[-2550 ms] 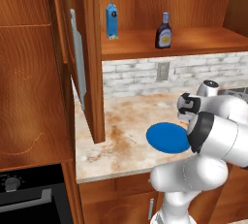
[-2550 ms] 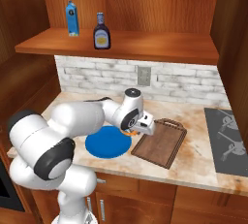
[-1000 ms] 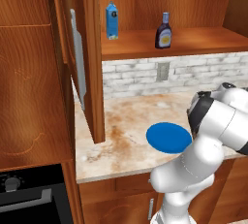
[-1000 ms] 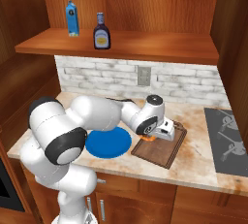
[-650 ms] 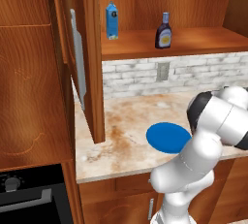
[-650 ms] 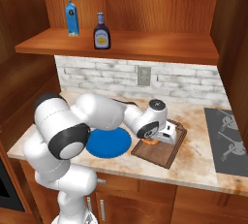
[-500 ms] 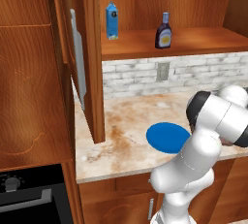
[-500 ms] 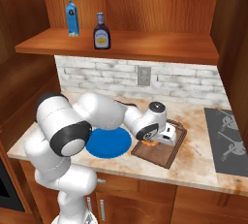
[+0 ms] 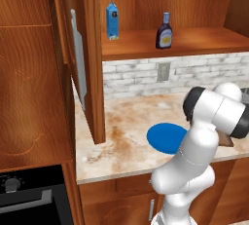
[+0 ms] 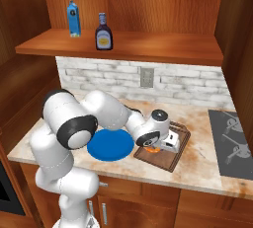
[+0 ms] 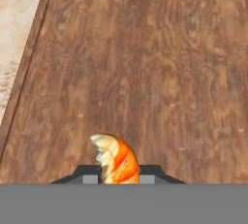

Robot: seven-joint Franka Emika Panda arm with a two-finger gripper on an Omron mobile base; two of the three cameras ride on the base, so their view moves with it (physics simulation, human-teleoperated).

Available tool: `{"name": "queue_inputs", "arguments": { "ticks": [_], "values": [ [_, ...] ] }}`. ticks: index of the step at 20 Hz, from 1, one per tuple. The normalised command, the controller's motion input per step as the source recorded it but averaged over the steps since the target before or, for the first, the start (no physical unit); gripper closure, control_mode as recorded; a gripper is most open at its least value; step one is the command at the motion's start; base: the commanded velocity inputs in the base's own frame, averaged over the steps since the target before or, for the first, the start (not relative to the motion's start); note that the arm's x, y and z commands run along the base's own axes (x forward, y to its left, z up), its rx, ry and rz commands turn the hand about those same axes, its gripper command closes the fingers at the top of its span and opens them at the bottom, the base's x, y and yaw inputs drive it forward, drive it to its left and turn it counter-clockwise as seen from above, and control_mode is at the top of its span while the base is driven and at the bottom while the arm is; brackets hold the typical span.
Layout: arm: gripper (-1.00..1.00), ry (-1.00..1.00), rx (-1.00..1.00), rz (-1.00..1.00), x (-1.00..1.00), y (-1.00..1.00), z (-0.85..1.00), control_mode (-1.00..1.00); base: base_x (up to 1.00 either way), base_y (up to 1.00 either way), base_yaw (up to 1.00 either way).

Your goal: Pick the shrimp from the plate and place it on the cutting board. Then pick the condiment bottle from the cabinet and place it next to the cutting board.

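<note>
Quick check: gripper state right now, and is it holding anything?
Gripper: closed on the shrimp, low over the cutting board.

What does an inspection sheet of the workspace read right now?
Surface: marbled counter, stained.
Job's things: shrimp held just above the cutting board; plate bare; condiment bottle upright on the cabinet shelf.
Clutter: blue carton beside the bottle.
Grippers: gripper shut on the shrimp, fingers either side.
Cables: nothing seen.
Surroundings: brick backsplash with outlet, stovetop, open cabinet door.
</note>
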Motion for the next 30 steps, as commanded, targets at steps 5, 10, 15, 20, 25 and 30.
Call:
{"name": "queue_inputs", "arguments": {
  "ticks": [5, 10, 15, 20, 25, 30],
  "values": [
    [-1.00, -0.03, 0.00, 0.00, 0.08, 0.00, -0.31, -1.00, 0.00, 0.00, 0.00],
    [-1.00, -0.01, 0.00, 0.00, 0.02, -0.01, -0.08, -1.00, 0.00, 0.00, 0.00],
    [-1.00, 0.00, 0.02, 0.00, 0.00, -0.04, 0.18, -1.00, 0.00, 0.00, 0.00],
    [-1.00, 0.00, 0.02, 0.00, 0.00, -0.01, 0.29, -1.00, 0.00, 0.00, 0.00],
    [-1.00, 0.00, 0.01, 0.00, 0.00, 0.00, 0.38, -1.00, 0.00, 0.00, 0.00],
    [-1.00, 0.00, 0.00, 0.00, -0.01, 0.00, 0.37, -1.00, 0.00, 0.00, 0.00]
  ]
}}
